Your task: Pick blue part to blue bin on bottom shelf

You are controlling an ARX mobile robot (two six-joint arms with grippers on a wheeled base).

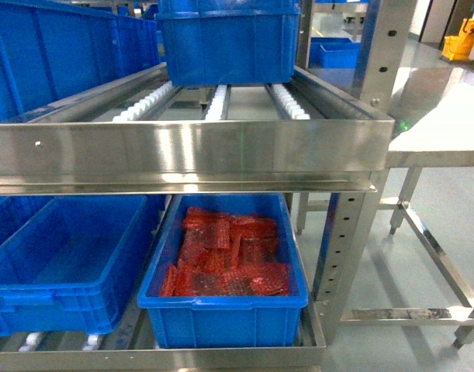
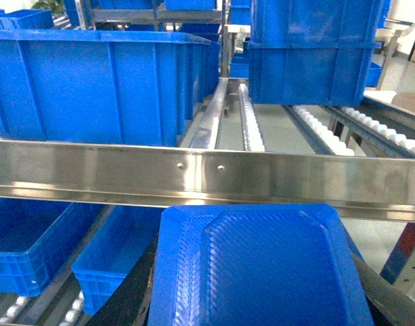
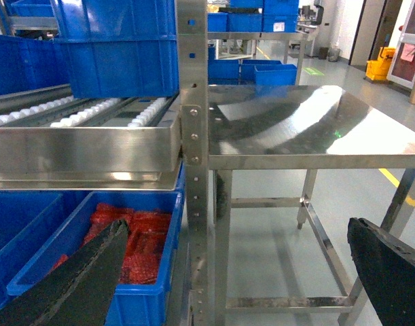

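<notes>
The blue part (image 2: 261,244), a flat bright-blue tray with ribbed plastic over it, fills the lower left wrist view. My left gripper (image 2: 258,282) is shut on it, a black finger (image 2: 129,295) showing at each side. Below it on the bottom shelf (image 1: 221,358) sits the blue bin (image 1: 62,260) with bare inner walls; the left wrist view also shows this blue bin (image 2: 109,261). My right gripper (image 3: 234,272) is open and holds nothing, over the floor beside the rack. Neither gripper shows in the head view.
A like crate with red bubble-wrap bags (image 1: 221,298) stands right of the blue bin. The upper roller tier's steel front rail (image 1: 190,151) crosses just above, with a blue crate (image 1: 225,43) on it. A steel table (image 3: 309,125) stands to the right.
</notes>
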